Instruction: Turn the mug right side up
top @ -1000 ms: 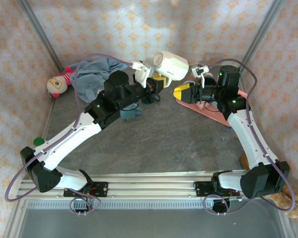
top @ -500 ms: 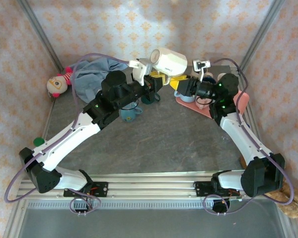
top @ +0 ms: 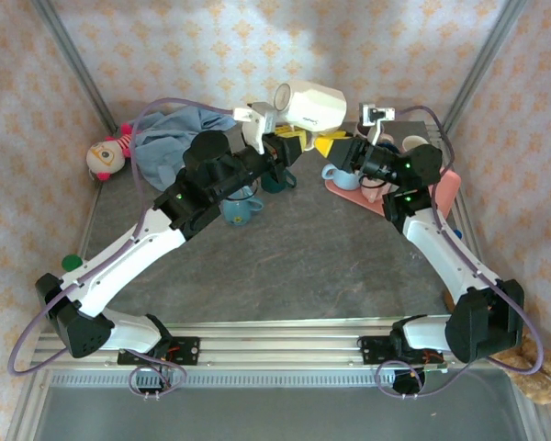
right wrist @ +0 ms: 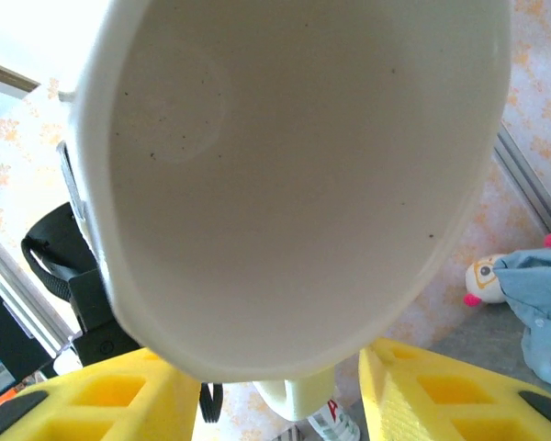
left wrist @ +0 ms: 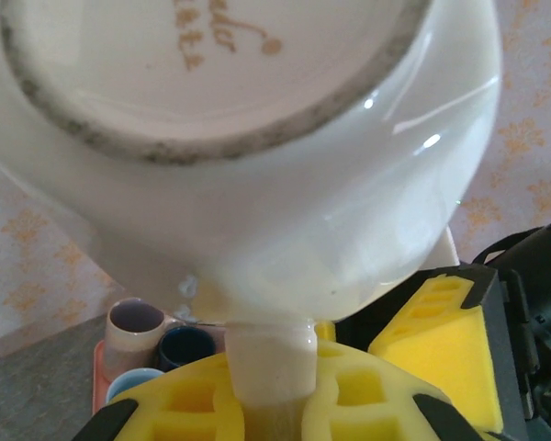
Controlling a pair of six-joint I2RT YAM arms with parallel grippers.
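Yellow-padded left gripper [top: 291, 139], reaching toward 12 o'clock over the grey table [top: 303, 266], is clamped tight on the handle [left wrist: 271, 363] of the glossy white ceramic mug [top: 312, 106]. The mug hangs clear of the surface at 12 o'clock. It lies on its side, with its stamped base facing the left wrist camera and its open mouth facing the right one. Just to its right, the right gripper [top: 329, 144] has its 2 yellow fingers [right wrist: 441, 395] parted about halfway, 1 on either side of the mug's lower rim. Whether they touch it I cannot tell, and they grip nothing. I judge the job roughly half done, since the mug is off the table and tipped to horizontal. What is left is to bring the mouth up, set the base on the table and let go.
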